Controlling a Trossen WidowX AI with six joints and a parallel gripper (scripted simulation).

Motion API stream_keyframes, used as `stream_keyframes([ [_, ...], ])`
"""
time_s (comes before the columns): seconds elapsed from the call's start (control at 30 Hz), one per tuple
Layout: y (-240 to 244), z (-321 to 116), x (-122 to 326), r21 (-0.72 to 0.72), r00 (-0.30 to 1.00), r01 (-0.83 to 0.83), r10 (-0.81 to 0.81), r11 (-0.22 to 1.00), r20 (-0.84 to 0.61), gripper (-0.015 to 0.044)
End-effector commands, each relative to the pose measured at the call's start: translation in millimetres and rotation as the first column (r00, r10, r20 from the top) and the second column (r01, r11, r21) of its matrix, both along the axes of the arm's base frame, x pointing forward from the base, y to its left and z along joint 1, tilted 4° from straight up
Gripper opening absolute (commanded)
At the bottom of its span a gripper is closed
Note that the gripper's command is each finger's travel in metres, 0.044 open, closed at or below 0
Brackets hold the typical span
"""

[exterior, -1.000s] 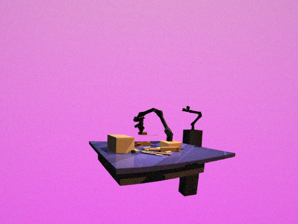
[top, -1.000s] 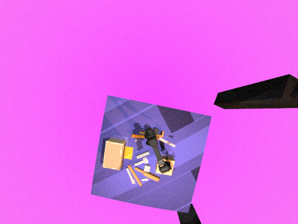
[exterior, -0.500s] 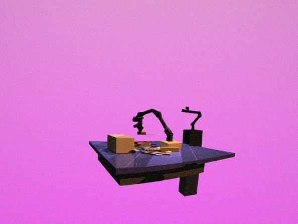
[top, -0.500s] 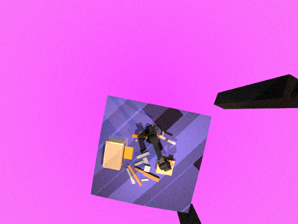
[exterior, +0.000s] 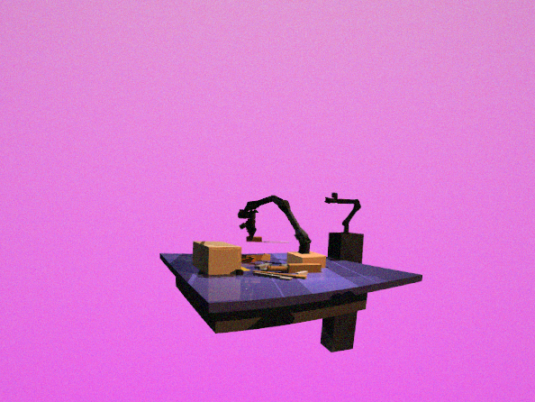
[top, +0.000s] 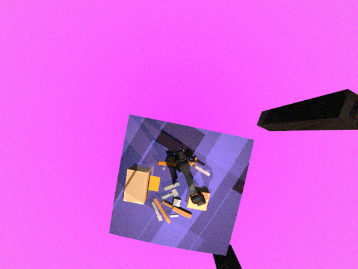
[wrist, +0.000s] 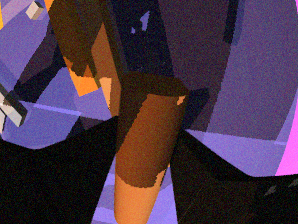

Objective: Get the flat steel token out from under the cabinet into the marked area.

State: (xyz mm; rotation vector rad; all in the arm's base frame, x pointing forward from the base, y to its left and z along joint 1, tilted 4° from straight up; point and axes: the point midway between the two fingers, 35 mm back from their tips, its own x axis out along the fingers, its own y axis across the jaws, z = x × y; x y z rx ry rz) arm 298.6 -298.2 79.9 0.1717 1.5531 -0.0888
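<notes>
The tan cabinet (top: 136, 186) (exterior: 224, 260) stands at the table's left side. The yellow marked area (top: 154, 183) (exterior: 245, 269) lies in front of it, with no token visible on it. The steel token cannot be made out in any view. My gripper (exterior: 251, 236) (wrist: 145, 127) is shut on the orange handle (exterior: 257, 239) (wrist: 142, 155) of a tool and holds it well above the table. The tool's thin pale shaft (top: 202, 170) (exterior: 276, 242) points away from the cabinet, roughly level. The tool's far end is unclear.
Orange bars (top: 163, 163) (wrist: 106, 60) lie below the gripper. A small pale block (top: 163, 168) (wrist: 35, 10) lies near them. Several grey and orange sticks (top: 162, 210) and a white box (top: 176, 201) lie between cabinet and arm base. The arm stands on a tan block (top: 193, 205) (exterior: 306, 260).
</notes>
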Motion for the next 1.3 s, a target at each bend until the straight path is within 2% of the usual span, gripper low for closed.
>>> stream_keyframes([
  [0.0, -1.2, 5.2, -0.4, -0.013, 1.000, 0.031, -0.031, 0.999, 0.000, 0.0000],
  [1.27, -0.4, 5.2, 0.0, -0.010, 0.946, 0.324, -0.324, 0.946, -0.012, 0.0000],
])
